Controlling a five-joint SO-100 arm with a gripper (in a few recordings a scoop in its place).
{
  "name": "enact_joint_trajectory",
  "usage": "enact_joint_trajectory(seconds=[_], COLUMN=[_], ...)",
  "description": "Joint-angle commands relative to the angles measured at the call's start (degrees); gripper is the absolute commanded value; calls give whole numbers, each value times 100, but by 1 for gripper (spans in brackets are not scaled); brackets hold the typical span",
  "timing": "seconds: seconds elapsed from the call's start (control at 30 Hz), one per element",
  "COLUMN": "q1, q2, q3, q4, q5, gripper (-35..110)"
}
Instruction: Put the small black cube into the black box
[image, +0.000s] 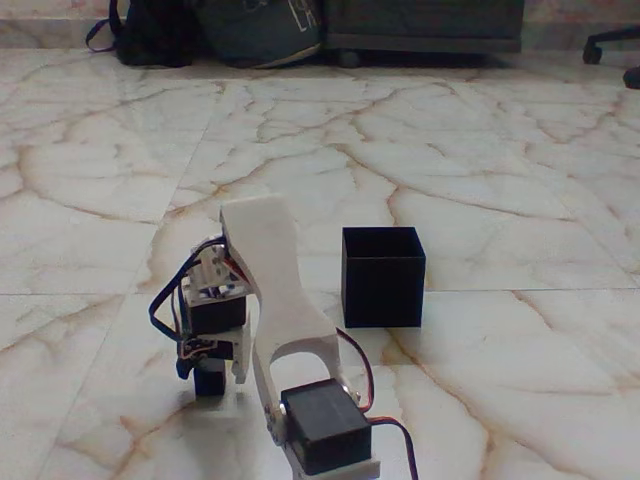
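Down at about seven o'clock in the fixed view, the gripper (212, 368) points at the marble floor (480, 170) with the small black cube (210, 381) sitting between its fingertips, resting on or just above the tiles. It looks to be still closing on the cube, though the white arm (268, 270) hides part of the jaws, so that is a judgement.

The black box (383, 277) stands upright near centre, at roughly three o'clock from the gripper and well apart from it, its open top facing up.

Risks: a shallow pinch on so tiny a cube could let it slip during the lift. The box walls look thin, so a low swing could knock or tip it. Dropping off-centre could bounce the cube off the rim.

At twelve o'clock, pale lettering on a dark bag (262, 28) is too blurred to read.
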Motion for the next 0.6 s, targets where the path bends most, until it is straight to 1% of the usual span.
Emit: enact_joint_trajectory(seconds=[0.0,0.37,0.57], q1=[79,123,308], q2=[35,53,721], q3=[-176,62,158], q4=[-62,-123,26], q5=[-105,-132,-343], gripper=[7,1,0])
